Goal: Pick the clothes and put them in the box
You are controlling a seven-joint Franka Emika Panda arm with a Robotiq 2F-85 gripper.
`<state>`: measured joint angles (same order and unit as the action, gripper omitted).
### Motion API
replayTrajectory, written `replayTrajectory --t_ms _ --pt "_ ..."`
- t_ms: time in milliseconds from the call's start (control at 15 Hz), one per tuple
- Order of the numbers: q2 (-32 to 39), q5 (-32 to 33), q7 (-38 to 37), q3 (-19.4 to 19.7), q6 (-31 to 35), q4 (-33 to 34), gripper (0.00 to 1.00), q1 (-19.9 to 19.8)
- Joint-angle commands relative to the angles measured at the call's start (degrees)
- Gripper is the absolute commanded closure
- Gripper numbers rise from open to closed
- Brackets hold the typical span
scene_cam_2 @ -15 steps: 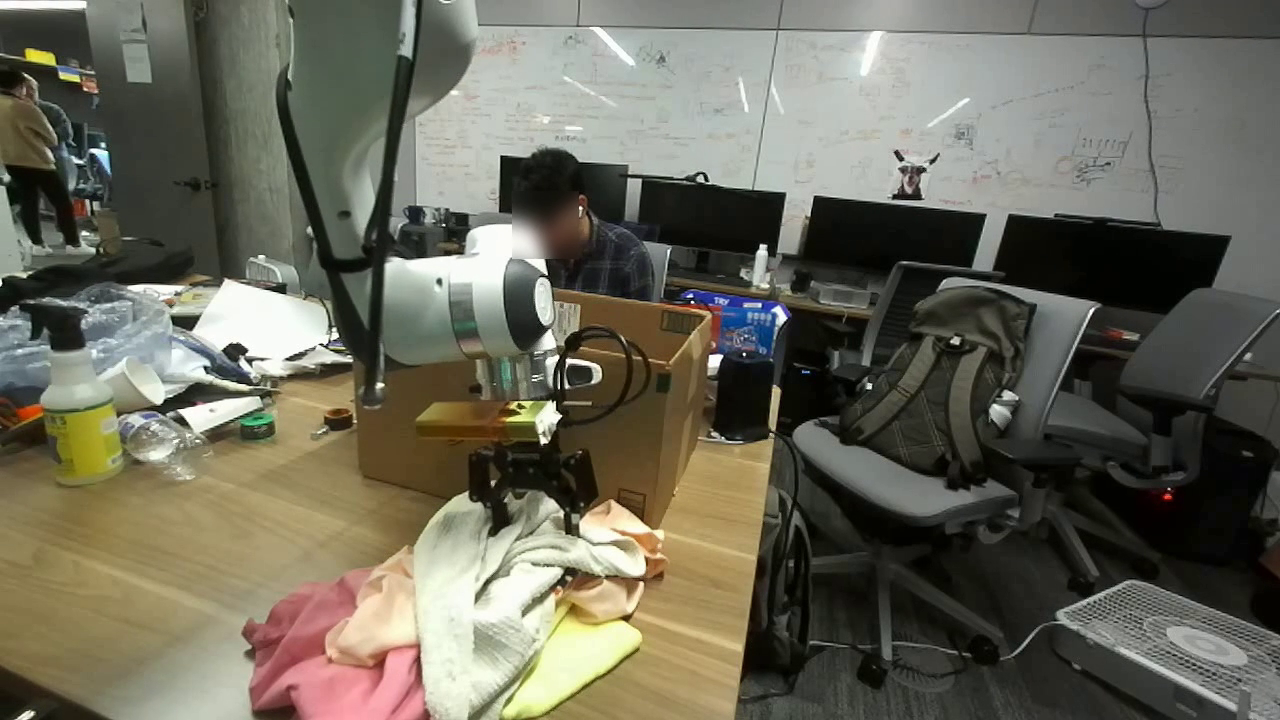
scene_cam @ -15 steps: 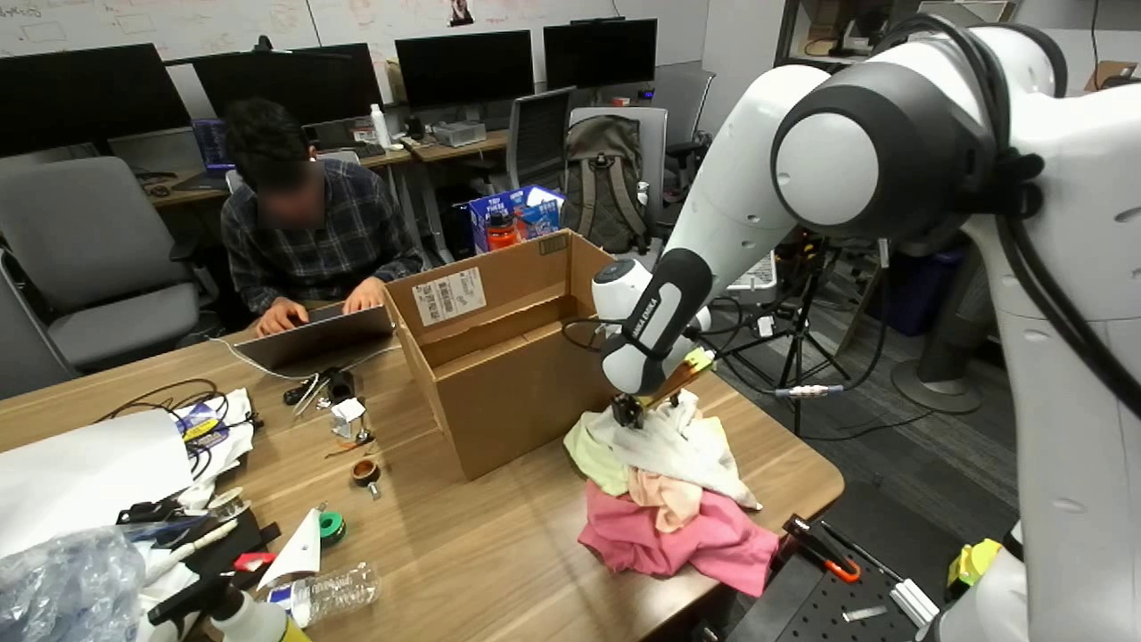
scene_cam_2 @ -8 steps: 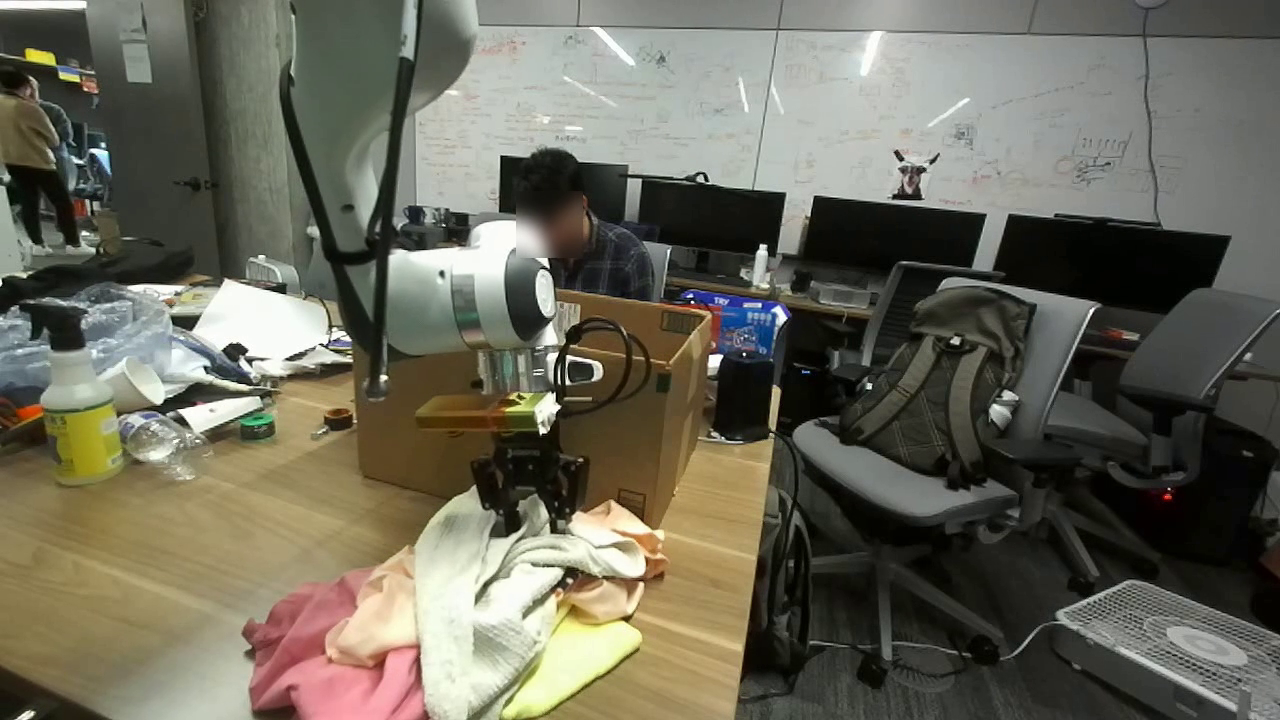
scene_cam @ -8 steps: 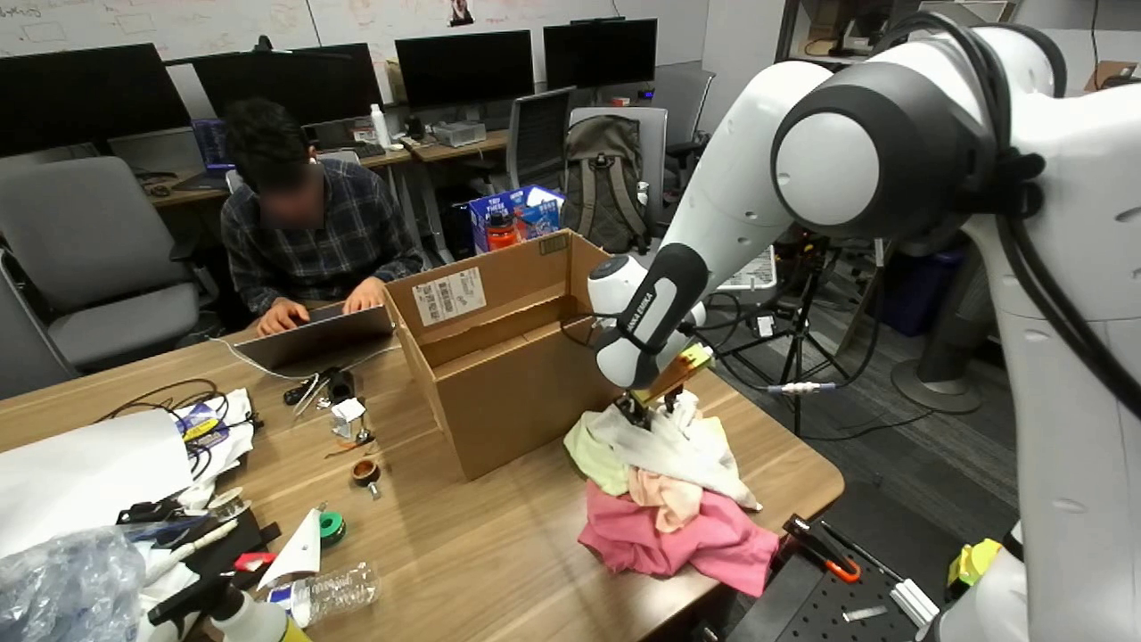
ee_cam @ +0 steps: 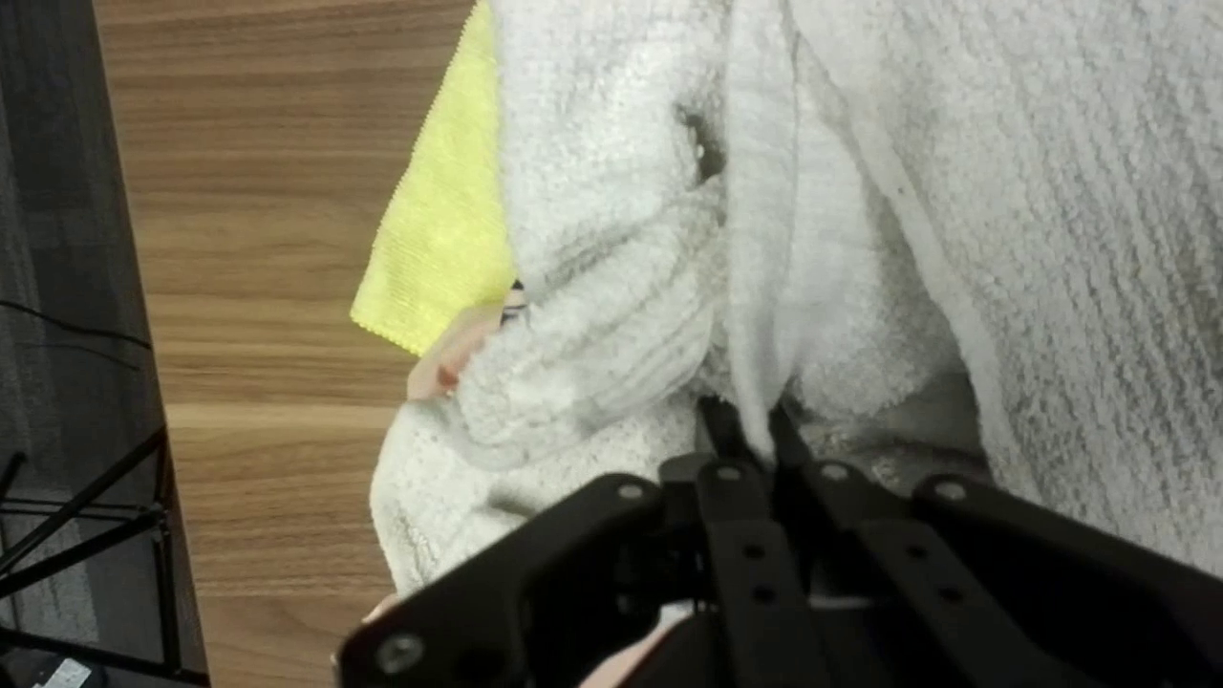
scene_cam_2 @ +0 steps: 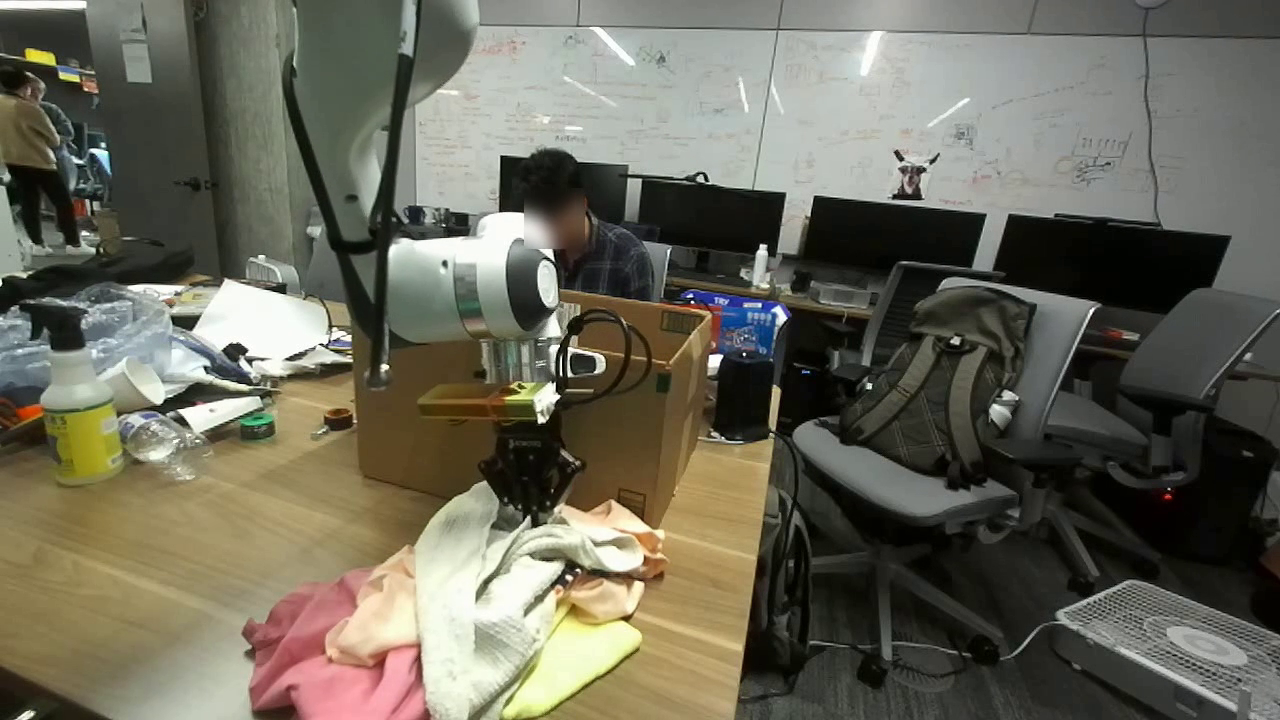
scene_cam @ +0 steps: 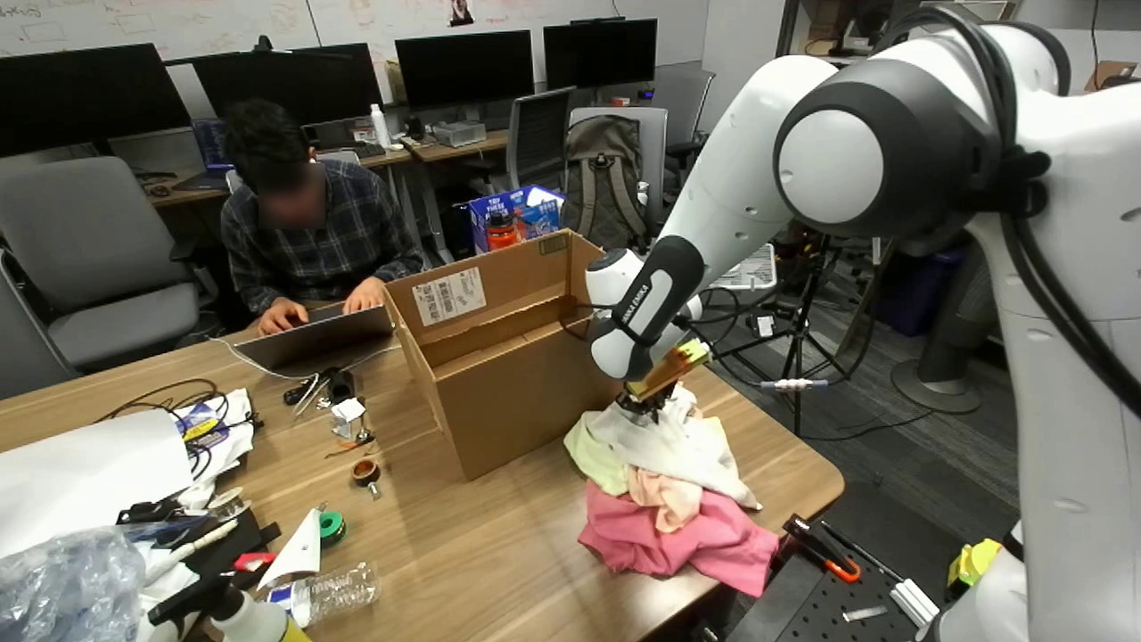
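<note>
One white fold tight in the end effector — wrist view only.

We see a black Robotiq gripper pointing down, its fingers drawn together at the upper folds of a rumpled off-white towel. The towel overlaps a pink cloth, a peach cloth and a yellow cloth, all on a wooden table. Behind them stands an open cardboard box; to our left a spray bottle stands beside a clear plastic bottle on its side.
</note>
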<state>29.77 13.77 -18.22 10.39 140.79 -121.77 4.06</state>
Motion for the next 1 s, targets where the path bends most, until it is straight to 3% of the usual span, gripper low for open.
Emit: replayTrajectory --t_ms 0,467,933 --pt "-3.7 -3.2 0.1 -1.2 -1.3 -0.4 0.98 -0.8" --pt "-13.8 -7.2 -0.6 -3.0 0.3 -3.2 0.98 -0.5" --pt "-23.7 -5.9 -4.3 -6.2 -1.1 -5.8 0.98 0.6"
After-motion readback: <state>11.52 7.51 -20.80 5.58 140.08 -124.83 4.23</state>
